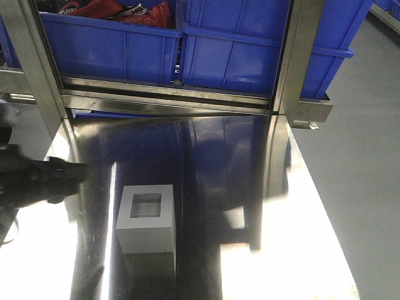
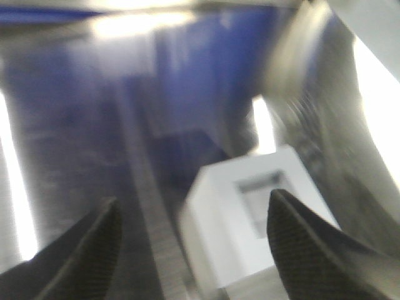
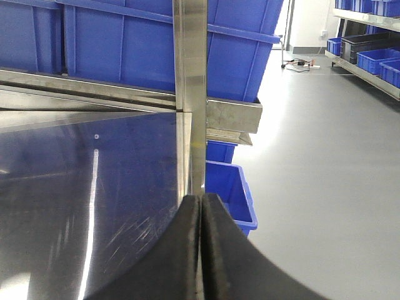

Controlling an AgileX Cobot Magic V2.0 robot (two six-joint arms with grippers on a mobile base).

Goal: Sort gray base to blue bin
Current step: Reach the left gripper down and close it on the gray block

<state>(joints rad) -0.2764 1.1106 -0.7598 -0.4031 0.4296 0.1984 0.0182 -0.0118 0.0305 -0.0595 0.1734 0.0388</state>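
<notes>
Setting: polished steel tabletop, streaked with glare and blue reflections; grey floor off to the right.
Far edge: metal rack frame carries bright-blue bins side by side. The blue bin sits far centre-right. A neighbour bin on its left holds red and black items.
Block: gray base rests on the tabletop, near and left of centre, recess facing up, well apart from the bins.
Left arm: left gripper is raised at the left, up and to the left of the block. Its jaws are spread wide with nothing between them. The wrist view is blurred; the block lies ahead, nearer the right-hand finger.
Right arm: right gripper has its jaws pressed together and empty, over the tabletop's right side, facing a rack upright.
Done: nothing that shows; the block is neither gripped nor lifted.
Left to do (judged): straddle the block, close, lift, carry to the far side, release into a bin. Which bin is meant cannot be told.
</notes>
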